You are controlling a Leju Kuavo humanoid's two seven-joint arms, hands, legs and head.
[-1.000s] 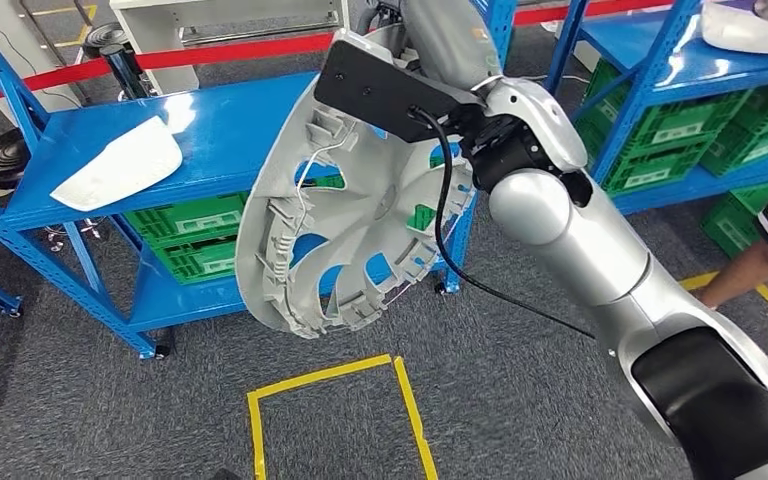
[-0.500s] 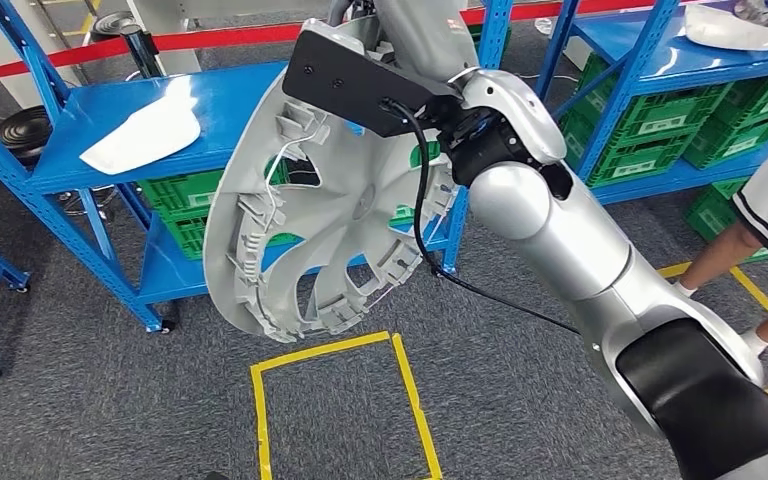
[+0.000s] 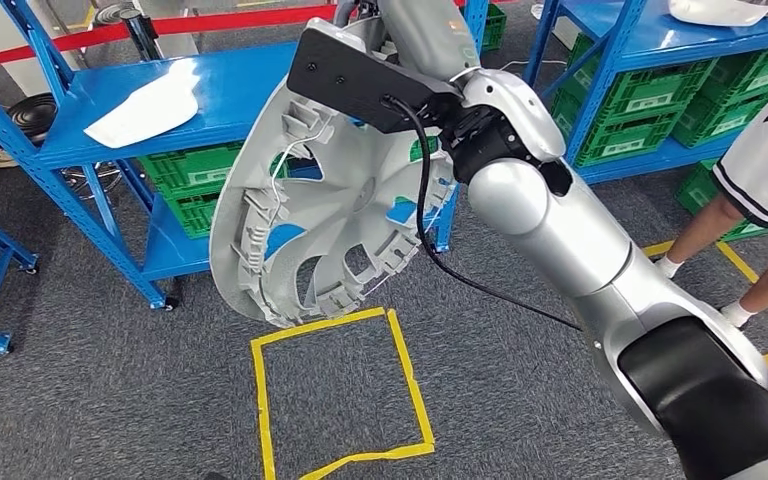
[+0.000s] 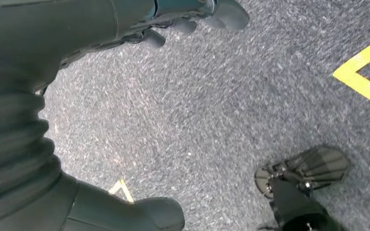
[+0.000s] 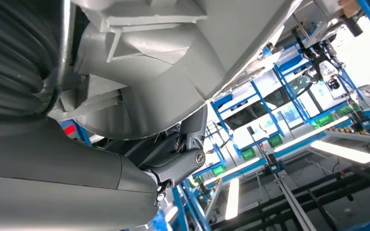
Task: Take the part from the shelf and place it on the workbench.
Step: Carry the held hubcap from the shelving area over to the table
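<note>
The left hand (image 4: 139,29) hangs low over the grey carpet (image 4: 212,110), thumb and fingers apart with nothing between them. Yellow tape (image 3: 335,395) marks a square on the carpet directly ahead. Above it, the right arm (image 3: 580,250) reaches forward and up and carries the part, a grey wheel cover (image 3: 335,215), held clear of the floor, on edge and tilted, with its ribbed inner side toward the head camera. In the right wrist view, the right hand (image 5: 173,159) sits tight against the cover's rim, the thumb below and dark fingers closed against it, so the hand grips the cover. Beyond the cover stands a blue shelf (image 3: 240,100) with a white piece (image 3: 145,110) on its top deck and green crates (image 3: 195,180) below. To the right stands a second blue shelf (image 3: 650,45) with more green crates; a person's legs (image 3: 750,250) are just beside it.
</note>
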